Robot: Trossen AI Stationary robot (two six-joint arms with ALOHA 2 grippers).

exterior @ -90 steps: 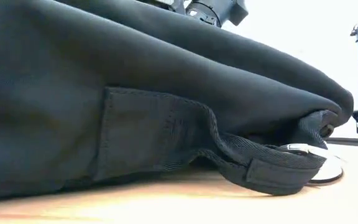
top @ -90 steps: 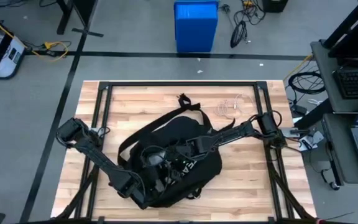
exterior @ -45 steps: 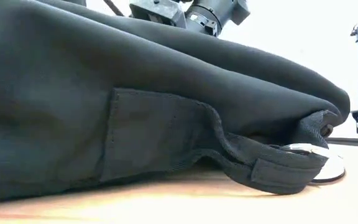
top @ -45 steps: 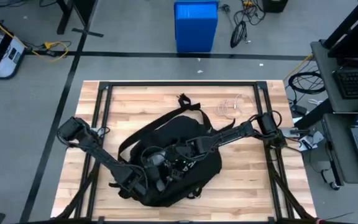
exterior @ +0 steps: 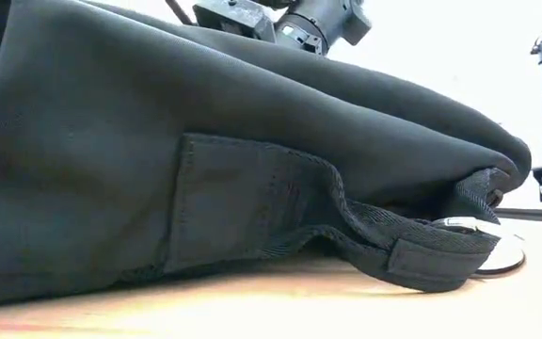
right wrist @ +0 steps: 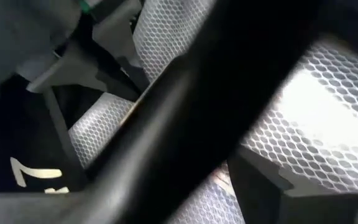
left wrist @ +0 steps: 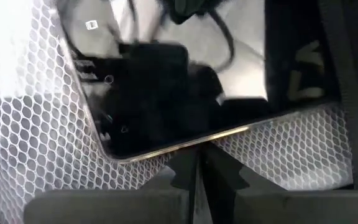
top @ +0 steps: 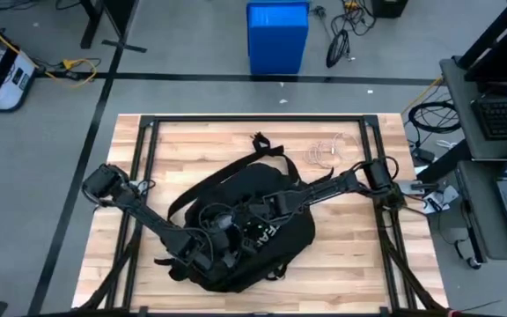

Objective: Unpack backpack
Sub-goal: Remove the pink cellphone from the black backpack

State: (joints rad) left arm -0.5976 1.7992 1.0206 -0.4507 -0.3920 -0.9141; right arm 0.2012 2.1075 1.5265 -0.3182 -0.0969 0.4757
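Fabric is what governs here: the backpack [top: 245, 224] lies slumped on its side in the middle of the wooden table [top: 341, 264], soft, black and shapeless, so it will likely sag and fold wherever it is lifted rather than hold an opening. Both arms reach into it from either side. The left gripper [left wrist: 197, 177] has its fingers nearly closed just short of the edge of a flat dark panel with a thin metallic rim [left wrist: 166, 106], backed by white honeycomb mesh lining [left wrist: 30, 137]; that item looks stiff, smooth and possibly slippery. The right gripper [top: 262, 209] is over the bag's middle; whether it is clenched, I cannot tell.
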